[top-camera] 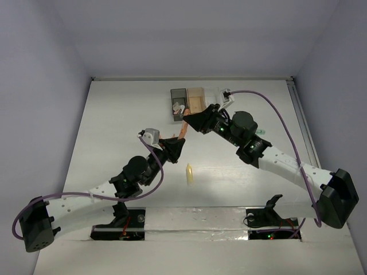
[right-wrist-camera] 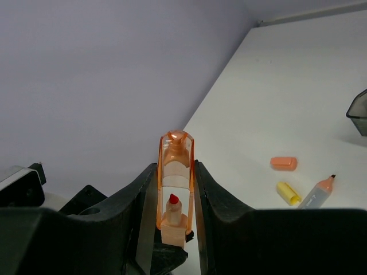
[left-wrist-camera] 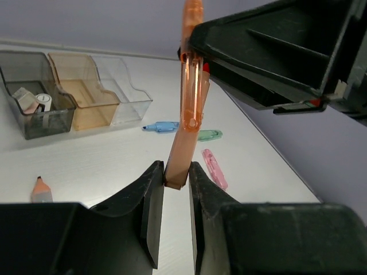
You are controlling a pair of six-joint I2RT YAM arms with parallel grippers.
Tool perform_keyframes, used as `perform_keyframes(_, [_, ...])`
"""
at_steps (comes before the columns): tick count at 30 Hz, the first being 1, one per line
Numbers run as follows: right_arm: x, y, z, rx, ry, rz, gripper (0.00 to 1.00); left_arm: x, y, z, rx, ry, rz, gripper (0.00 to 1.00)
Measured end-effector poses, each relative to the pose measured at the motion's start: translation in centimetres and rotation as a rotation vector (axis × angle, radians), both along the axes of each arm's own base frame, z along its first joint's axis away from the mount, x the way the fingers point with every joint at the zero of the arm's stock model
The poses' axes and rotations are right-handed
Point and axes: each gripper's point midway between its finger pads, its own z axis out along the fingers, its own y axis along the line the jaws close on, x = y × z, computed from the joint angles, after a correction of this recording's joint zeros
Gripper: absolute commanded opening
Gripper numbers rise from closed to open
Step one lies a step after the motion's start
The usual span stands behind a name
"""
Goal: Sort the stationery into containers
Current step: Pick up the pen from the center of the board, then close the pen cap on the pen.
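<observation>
Orange marker [left-wrist-camera: 186,114], aloft just before the bins [left-wrist-camera: 92,109], is clamped cap-end by the right gripper [right-wrist-camera: 175,175] and tail-end by the left gripper [left-wrist-camera: 176,175], so any pull should run straight along it.

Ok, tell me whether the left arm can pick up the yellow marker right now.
Probably not yet. The path to the yellow marker looks free, but the left gripper is shut on the orange marker, which the right gripper also clamps.
</observation>
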Motion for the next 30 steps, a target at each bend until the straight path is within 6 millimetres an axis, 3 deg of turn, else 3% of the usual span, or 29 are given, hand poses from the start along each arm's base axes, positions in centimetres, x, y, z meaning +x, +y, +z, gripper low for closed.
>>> perform_keyframes(20, [0.4, -0.1, -0.1, 0.033, -0.066, -0.128, 0.10, 1.3, 0.3, 0.0, -0.050, 0.073, 0.086, 0.00])
perform_keyframes(30, [0.7, 1.2, -1.1, -0.017, -0.065, -0.121, 0.10, 1.6, 0.7, -0.5, -0.011, 0.069, 0.112, 0.00])
